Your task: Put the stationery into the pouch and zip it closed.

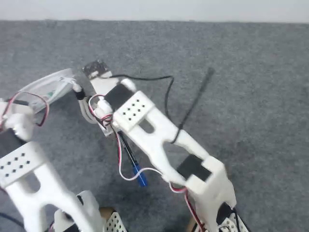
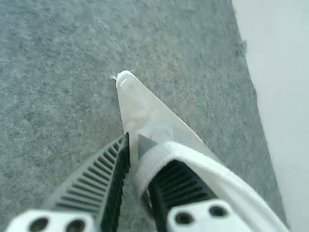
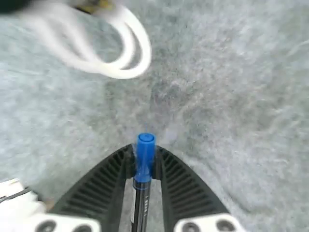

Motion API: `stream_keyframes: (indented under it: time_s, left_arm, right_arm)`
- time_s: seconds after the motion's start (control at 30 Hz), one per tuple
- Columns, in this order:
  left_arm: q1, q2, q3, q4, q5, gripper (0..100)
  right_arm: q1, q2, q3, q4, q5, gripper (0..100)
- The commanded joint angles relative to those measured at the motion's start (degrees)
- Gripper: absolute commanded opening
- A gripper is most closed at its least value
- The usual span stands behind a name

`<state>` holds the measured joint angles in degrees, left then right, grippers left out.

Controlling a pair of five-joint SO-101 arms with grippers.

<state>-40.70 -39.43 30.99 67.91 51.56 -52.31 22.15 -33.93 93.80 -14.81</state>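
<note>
Step in hand: loading is looking to be under way, with one arm holding the pouch [image 1: 48,89] and the other carrying a pen [image 1: 139,175]. No zipping is happening yet.
Left claw: the left gripper [image 2: 133,141] is pressing its jaws almost together on an edge of the pouch, pinching the thin translucent sheet between them.
Right claw: the right gripper [image 3: 144,151] is pinching the pen, which is lying lengthwise between the jaws with its blue cap poking out past the tips.
Pouch: it is stretching away from the left gripper to a narrow corner. I cannot tell whether that corner is touching the carpet [image 1: 251,72] or hanging just above it.
Pouch mouth: whether it is gaping or closed is not showing.
Pen against pouch: the pen is hanging near the pouch but apart from it, on the side towards the arm bases. Its blue cap is pointing away from the pouch.
Next move, as I am judging it: the right arm is needing to swing the pen round so one end is facing the pouch's opening, then slide it in. Meanwhile the left gripper is needing to keep the edge held, so the soft sheet is not folding under the push.
Surface: grey carpet is running under the pouch and all around it.
Arm cable: a black cable [image 1: 193,104] is running from the right arm's wrist camera, as part of that arm.
Room: a pale wall [image 1: 154,9] is closing off the scene beyond the pouch, at the carpet's far edge.
</note>
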Motion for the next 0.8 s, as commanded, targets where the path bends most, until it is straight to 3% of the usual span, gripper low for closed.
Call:
stream_keyframes:
  time_s: [0.0,0.33,0.77]
  left_arm:
    - [3.6,-3.3,-0.5,-1.9,-1.8,1]
    - [15.2,-3.4,-3.8,2.9,-5.5,1]
    - [29.0,-3.3,-4.5,3.7,-12.1,1]
  right_arm:
    - [2.7,-10.2,-1.3,2.2,-0.7,0.6]
    - [7.3,-29.0,-0.8,8.7,-0.7,0.6]
    - [9.1,-50.9,10.5,6.9,-0.8,0.6]
